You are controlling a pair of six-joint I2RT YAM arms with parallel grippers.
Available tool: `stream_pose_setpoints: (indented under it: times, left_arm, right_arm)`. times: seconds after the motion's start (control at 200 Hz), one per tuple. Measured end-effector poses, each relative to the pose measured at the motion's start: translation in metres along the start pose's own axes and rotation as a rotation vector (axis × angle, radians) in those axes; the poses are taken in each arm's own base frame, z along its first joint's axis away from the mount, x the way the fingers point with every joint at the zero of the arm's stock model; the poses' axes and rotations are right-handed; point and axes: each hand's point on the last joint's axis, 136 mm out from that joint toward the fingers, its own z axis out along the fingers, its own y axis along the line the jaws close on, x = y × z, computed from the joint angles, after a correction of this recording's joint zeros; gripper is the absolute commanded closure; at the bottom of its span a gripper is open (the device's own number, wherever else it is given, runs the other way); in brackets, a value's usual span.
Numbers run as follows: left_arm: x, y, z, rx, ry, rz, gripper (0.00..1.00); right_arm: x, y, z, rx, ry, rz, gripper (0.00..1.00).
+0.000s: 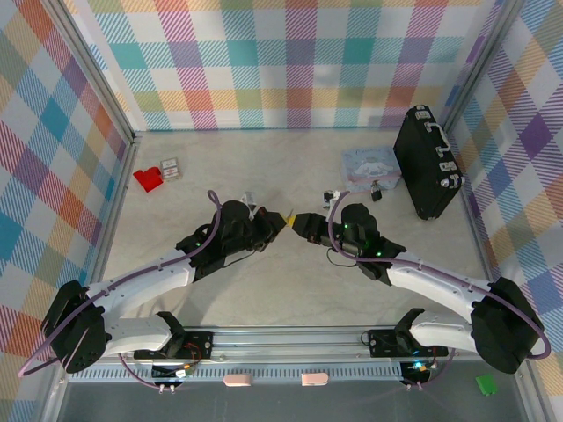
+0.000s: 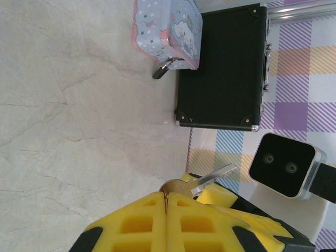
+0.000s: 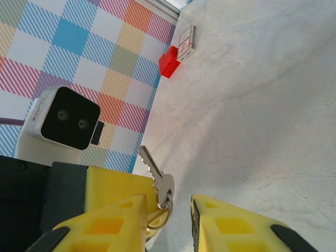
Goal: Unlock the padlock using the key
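Padlock [image 2: 163, 69]: lies on the table [image 1: 290, 299] against the tin [image 2: 168, 26], at 6 o'clock of it in the top view and at 2 o'clock of the two pincers, well apart from both. Hooked to the tin or merely touching: cannot tell.

Key [image 3: 151, 167]: hangs above the table between the pincers on a ring [image 3: 157, 212], with its toothed blade free and pointing to 11 o'clock in the right wrist view.

Left pincer [image 2: 166, 198]: closed, pinching the key at its ring end.

Right pincer [image 3: 168, 200]: open, one finger on either side of the key's head. Touching it or not: cannot tell.

Step in hand, by judgement: seems a hand-over or re-grip of the key, ahead of any approach to the padlock. To do it well:
- Close the right fingers squarely on the flat head, not on the loose ring.
- Leave the whole blade clear of the pads.
- Hold the left pinch until the right one is firm, then let go without twisting.

Otherwise risks a swinging ring and a skewed blade, hence a poor entry into so small a keyhole.

Count:
- one padlock, one key, one ring, one tin;
- one briefcase [image 1: 428, 163] at 3 o'clock of the tin;
- one red piece [image 1: 148, 179] near 10 o'clock of the pincers, with one small card [image 1: 170, 168] just beside it;
- two pincers.
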Motion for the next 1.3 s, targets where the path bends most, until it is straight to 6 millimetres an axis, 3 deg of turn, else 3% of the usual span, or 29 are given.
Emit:
stream_pose_setpoints:
  times: [0.405,0.775,1.09,1.175,1.3]
  left_arm:
    - [0.004,0.009,0.012,-0.041,0.001,0.022,1.00]
    - [0.009,0.009,0.013,-0.041,0.012,0.028,1.00]
    - [0.010,0.008,0.013,-0.044,0.017,0.066,1.00]
    - [0.007,-0.004,0.008,-0.003,0.012,0.137,1.00]
    - [-0.004,-0.038,-0.006,0.165,0.011,0.260,1.00]
  right_arm:
    - [0.002,-0.010,0.002,0.046,0.005,0.000,0.84]
    - [0.000,-0.016,0.003,0.088,0.002,0.008,0.87]
    - [-0.002,-0.025,-0.002,0.132,0.004,0.009,0.77]
    - [-0.011,-0.029,-0.015,0.140,-0.020,0.021,0.70]
    - [-0.034,-0.034,-0.040,0.079,-0.110,0.086,0.62]
